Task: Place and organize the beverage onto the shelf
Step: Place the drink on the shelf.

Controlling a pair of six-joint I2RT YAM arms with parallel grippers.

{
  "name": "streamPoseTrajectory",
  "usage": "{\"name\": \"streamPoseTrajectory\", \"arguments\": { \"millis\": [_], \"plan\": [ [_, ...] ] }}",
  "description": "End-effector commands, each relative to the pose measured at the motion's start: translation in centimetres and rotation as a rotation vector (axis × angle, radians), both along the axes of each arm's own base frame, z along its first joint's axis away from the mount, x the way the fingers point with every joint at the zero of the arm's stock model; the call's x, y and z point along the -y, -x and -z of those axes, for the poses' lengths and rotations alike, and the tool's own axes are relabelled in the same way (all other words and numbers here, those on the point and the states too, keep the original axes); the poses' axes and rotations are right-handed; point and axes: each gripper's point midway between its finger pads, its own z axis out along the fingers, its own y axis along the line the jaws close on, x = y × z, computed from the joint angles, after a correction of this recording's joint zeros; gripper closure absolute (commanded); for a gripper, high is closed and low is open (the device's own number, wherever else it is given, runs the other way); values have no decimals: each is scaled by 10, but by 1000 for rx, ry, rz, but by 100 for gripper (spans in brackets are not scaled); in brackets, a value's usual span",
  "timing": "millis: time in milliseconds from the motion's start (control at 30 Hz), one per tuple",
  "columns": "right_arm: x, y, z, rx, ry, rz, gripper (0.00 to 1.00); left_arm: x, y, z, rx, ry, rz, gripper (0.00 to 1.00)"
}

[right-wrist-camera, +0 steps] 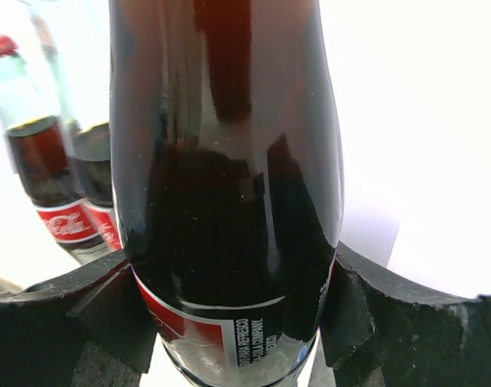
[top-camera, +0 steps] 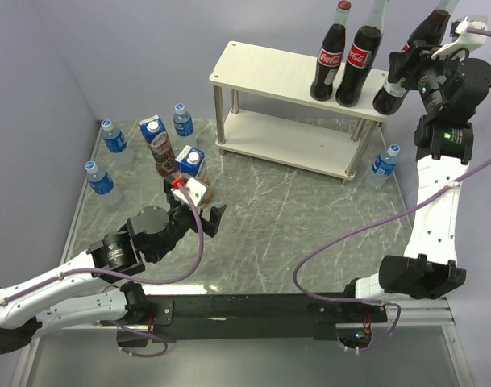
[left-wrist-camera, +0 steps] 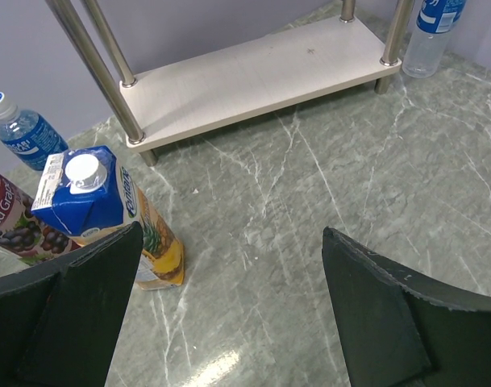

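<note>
The shelf (top-camera: 261, 68) stands at the back of the table. Two Coca-Cola bottles (top-camera: 330, 60) (top-camera: 359, 64) stand upright on its top board. My right gripper (top-camera: 401, 71) is shut on a third Coca-Cola bottle (top-camera: 388, 97), tilted at the board's right end. In the right wrist view this bottle (right-wrist-camera: 229, 201) fills the space between the fingers of that gripper (right-wrist-camera: 233, 298). My left gripper (top-camera: 198, 205) hangs open and empty just in front of the pineapple carton (top-camera: 192, 165), with the grape carton (top-camera: 157, 145) behind it. The left wrist view shows the open gripper (left-wrist-camera: 230, 234) and the pineapple carton (left-wrist-camera: 96, 201).
Water bottles stand at the left (top-camera: 113, 137) (top-camera: 100, 179), near the shelf's left leg (top-camera: 183, 121), and right of the shelf (top-camera: 384, 164). The shelf's lower board (left-wrist-camera: 253, 72) is bare. Purple walls close in the left and back sides.
</note>
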Motion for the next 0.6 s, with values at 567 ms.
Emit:
{"name": "streamPoseTrajectory", "arguments": {
  "millis": [567],
  "plan": [
    [11,2,-93,431,46,62,100,2,-11,6,-4,-19,-17,2]
  ]
}}
